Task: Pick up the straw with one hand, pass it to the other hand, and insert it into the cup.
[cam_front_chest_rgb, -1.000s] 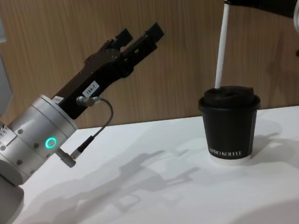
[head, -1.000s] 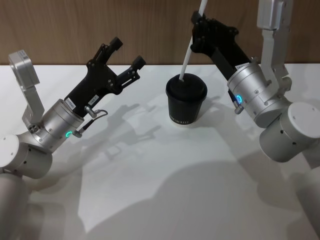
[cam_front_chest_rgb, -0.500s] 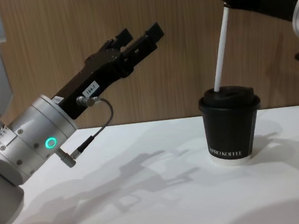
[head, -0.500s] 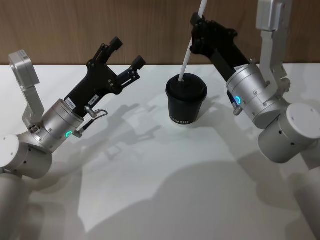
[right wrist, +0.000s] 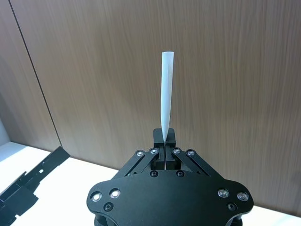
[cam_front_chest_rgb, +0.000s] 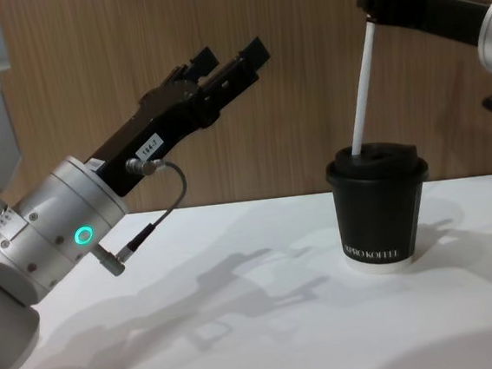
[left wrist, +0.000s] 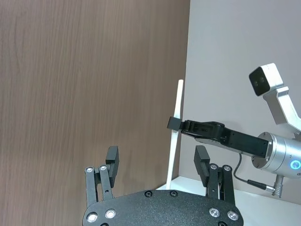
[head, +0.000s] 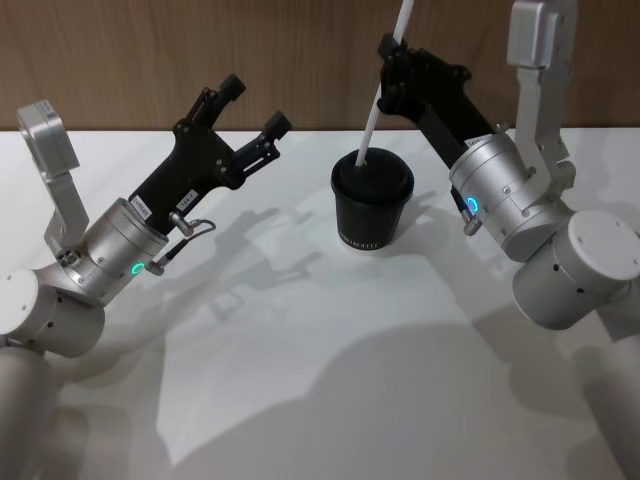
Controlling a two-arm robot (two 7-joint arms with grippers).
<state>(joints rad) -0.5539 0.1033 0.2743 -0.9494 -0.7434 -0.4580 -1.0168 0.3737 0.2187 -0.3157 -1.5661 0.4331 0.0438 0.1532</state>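
Straw [head: 372, 118] in the cup [head: 371, 201], pinched from the side!

Right gripper [head: 390, 62] up over the cup, jaws pressed tight on the straw high along its length; clear in the right wrist view, fingers [right wrist: 164, 139] clamped on it with the white tip poking out beyond. Slightly tilted, lower end down through the black lid, seen plainly from the chest [cam_front_chest_rgb: 364, 67]. Cup [cam_front_chest_rgb: 381, 207] upright on the white desk [head: 330, 340], toward the far edge, a little right of middle. Left gripper [head: 255, 108] held in the air above the desk's far left part, well apart from the cup, jaws spread wide and gripping nothing; fingers [left wrist: 112, 159] parted in the left wrist view, with the straw [left wrist: 175, 134] and right gripper [left wrist: 175, 125] visible beyond them. From the chest, left gripper [cam_front_chest_rgb: 230, 59] angled up toward the wood wall [cam_front_chest_rgb: 127, 39].
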